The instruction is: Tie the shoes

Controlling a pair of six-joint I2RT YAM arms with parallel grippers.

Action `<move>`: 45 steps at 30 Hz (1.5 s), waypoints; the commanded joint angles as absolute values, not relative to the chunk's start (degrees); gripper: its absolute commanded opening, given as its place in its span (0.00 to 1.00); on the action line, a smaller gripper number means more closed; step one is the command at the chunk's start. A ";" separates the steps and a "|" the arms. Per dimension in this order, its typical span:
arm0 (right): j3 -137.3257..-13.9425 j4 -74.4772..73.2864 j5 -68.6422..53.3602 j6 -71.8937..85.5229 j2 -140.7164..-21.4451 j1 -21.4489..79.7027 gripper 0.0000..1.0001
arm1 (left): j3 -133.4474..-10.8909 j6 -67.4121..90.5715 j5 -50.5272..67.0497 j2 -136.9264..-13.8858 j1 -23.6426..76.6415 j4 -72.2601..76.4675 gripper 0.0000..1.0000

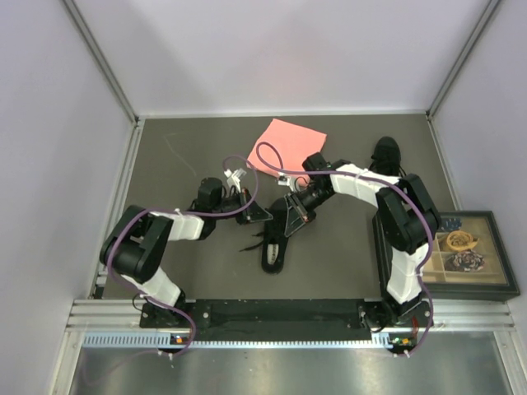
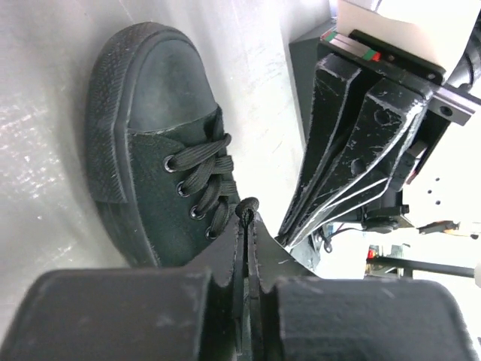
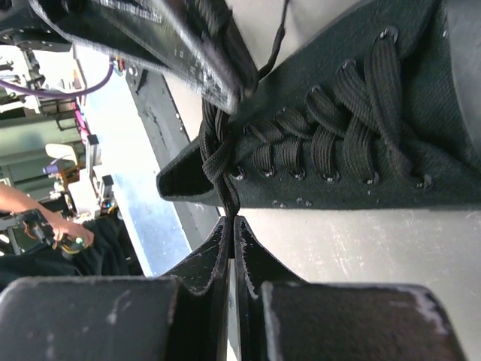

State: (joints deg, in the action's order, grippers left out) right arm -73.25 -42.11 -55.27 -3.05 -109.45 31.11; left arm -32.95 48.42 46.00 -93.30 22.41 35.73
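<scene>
near shoe: a black low-top (image 1: 275,251) at about the middle of the dark surface (image 1: 181,164). In the top view its length runs roughly 12 to 6 o'clock. The left wrist view shows its rounded toe cap and crossed lacing facing up.

lace: a thin black strand (image 3: 225,192) rises from the top eyelets of the near shoe to the two end effectors. A short loose end trails on the surface at the shoe's 9 o'clock.

left end effector: (image 1: 262,216) is at about 11 o'clock of the near shoe, just above its laced opening. Its fingers are pressed together with a small bulge of lace pinched at the tips (image 2: 246,214).

right end effector: (image 1: 290,226) is at about 1 o'clock of the near shoe, just beside the left one. Its fingers are closed tight on the lace (image 3: 228,226), which runs from them into a twist by the left end effector's fingers.

far shoe: the second black shoe (image 1: 387,153) lies at about 2 o'clock of the near shoe, well apart, by the right arm.

pink cloth: a folded sheet (image 1: 286,146) lies at 12 o'clock of the near shoe, beyond both end effectors.

compartment box: a dark tray (image 1: 486,284) holding small items sits at 3 o'clock, at the right edge.
</scene>
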 commanded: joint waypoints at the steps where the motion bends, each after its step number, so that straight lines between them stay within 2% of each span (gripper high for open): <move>1: -75.06 -44.91 -54.93 -5.89 -105.38 31.20 0.00 | -34.89 44.65 45.62 -90.62 20.84 32.36 0.00; 17: -69.79 -45.88 -46.32 -9.93 -103.00 27.60 0.00 | -33.31 37.62 43.95 -86.40 15.12 25.14 0.00; 27: -68.56 -43.86 -41.23 -10.02 -104.50 27.51 0.00 | -31.91 38.41 42.63 -88.68 11.08 26.01 0.00; 36: -69.78 -42.72 -41.13 -8.53 -105.12 26.72 0.00 | -31.55 37.53 45.17 -88.59 11.60 26.37 0.00; 45: -74.62 -42.98 -40.08 -6.77 -106.44 26.98 0.00 | -34.45 28.83 45.44 -85.34 15.02 15.56 0.00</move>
